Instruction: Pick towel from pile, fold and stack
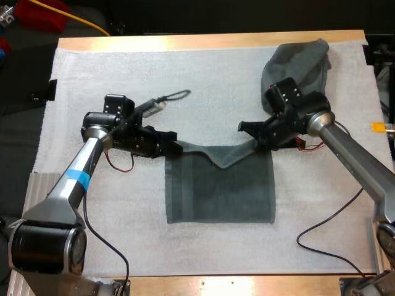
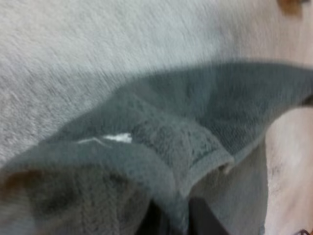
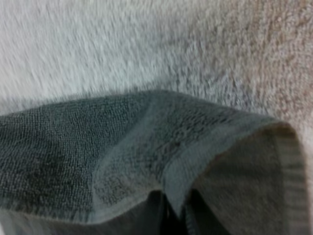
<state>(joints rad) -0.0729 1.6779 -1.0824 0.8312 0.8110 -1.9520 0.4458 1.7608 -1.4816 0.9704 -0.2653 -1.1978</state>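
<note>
While gripping towel (image 1: 219, 185) corners with left tool (image 1: 173, 147) and right tool (image 1: 255, 141), seemingly starting the fold. Picked and spread; folding, stacking left.

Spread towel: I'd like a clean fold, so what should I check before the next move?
1. Left gripper shut on the spread towel at its far left corner: ok.
2. Right gripper shut on its far right corner: ok.
3. Far edge taut between the grippers: not ok, it sags in the middle.
4. Near part flat on the mat: ok.
5. Crumpled towel apart from the spread one: ok.
6. How firmly each corner is held: cannot tell.
</note>
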